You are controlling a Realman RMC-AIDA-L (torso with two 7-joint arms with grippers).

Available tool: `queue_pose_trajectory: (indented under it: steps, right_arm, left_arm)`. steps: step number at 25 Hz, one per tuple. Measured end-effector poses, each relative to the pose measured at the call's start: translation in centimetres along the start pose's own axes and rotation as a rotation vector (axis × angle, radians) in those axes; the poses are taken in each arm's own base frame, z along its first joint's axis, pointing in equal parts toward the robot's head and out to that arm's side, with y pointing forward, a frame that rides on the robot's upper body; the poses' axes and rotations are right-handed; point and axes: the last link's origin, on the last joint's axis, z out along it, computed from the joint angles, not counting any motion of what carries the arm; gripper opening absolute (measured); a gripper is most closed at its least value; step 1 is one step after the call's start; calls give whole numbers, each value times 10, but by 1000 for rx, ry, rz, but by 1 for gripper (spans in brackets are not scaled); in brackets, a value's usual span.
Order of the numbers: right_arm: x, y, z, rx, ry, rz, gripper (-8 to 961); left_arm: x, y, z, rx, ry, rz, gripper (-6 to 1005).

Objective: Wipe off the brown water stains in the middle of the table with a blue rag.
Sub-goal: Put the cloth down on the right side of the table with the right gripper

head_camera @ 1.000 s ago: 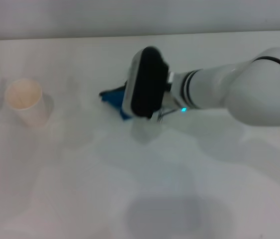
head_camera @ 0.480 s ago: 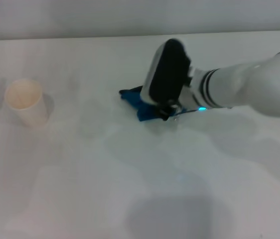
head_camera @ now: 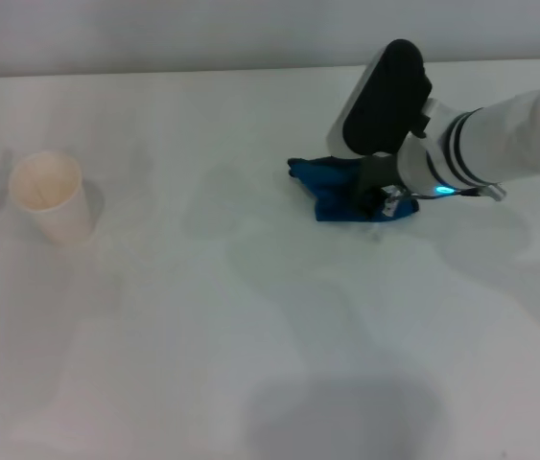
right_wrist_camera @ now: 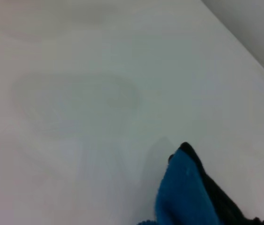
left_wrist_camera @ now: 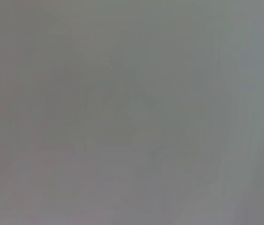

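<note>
R tool [head_camera: 382,203] sits low on the rag [head_camera: 332,196], pressing it flat to the surface [head_camera: 250,364] right of centre to wipe; grip closed on the rag; no brown stain visible.

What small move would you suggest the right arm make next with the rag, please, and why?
Probably sweep back toward the table's middle: the right gripper presses the blue rag onto the table right of centre, and only a faint trace shows, perhaps residue.

crumpled blue rag [head_camera: 339,191] on table [head_camera: 250,335]
</note>
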Motion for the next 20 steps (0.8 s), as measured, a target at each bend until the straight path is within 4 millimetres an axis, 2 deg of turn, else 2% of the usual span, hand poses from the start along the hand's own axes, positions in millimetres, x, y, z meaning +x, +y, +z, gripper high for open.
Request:
queue_pose_trajectory:
  steps: [11, 20]
  right_arm:
    - [6, -8, -14, -69, 79, 83, 57]
    - [0, -11, -14, -42, 32, 100, 58]
  left_arm:
    - [1, -1, 0, 1, 1, 1, 861]
    - [0, -2, -1, 4, 0, 2, 861]
